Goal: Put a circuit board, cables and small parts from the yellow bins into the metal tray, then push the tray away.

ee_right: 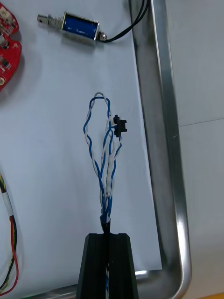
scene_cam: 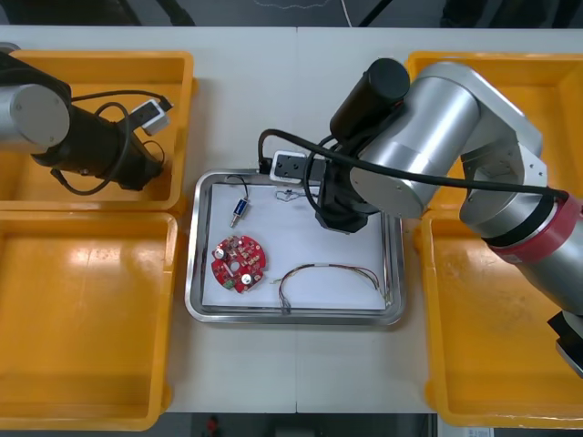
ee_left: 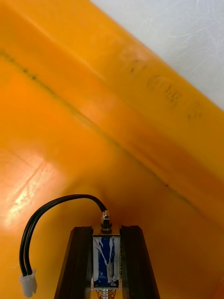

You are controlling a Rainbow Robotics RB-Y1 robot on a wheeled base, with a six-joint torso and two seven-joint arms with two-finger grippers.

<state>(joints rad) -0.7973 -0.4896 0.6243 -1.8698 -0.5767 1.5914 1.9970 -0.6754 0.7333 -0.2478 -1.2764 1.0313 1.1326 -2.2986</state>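
My right gripper (scene_cam: 335,218) (ee_right: 109,236) hangs over the metal tray (scene_cam: 393,273) (ee_right: 164,117), shut on a twisted blue and white cable (ee_right: 105,154) that trails onto the tray's white floor near its back rim. On that floor lie a round red circuit board (scene_cam: 239,264) (ee_right: 7,46), a small blue-bodied metal part (scene_cam: 240,209) (ee_right: 80,26) with a black lead, and a red and yellow cable (scene_cam: 328,276) (ee_right: 10,261). My left gripper (scene_cam: 150,168) (ee_left: 106,230) is inside the back left yellow bin (scene_cam: 109,64) (ee_left: 70,117), shut on another small blue-bodied metal part (ee_left: 105,254) with a black lead (ee_left: 46,210).
The front left bin (scene_cam: 82,319), back right bin (scene_cam: 556,77) and front right bin (scene_cam: 492,364) flank the tray. Bare table (scene_cam: 291,91) lies beyond the tray's far rim. My right arm's bulk covers the tray's back right corner.
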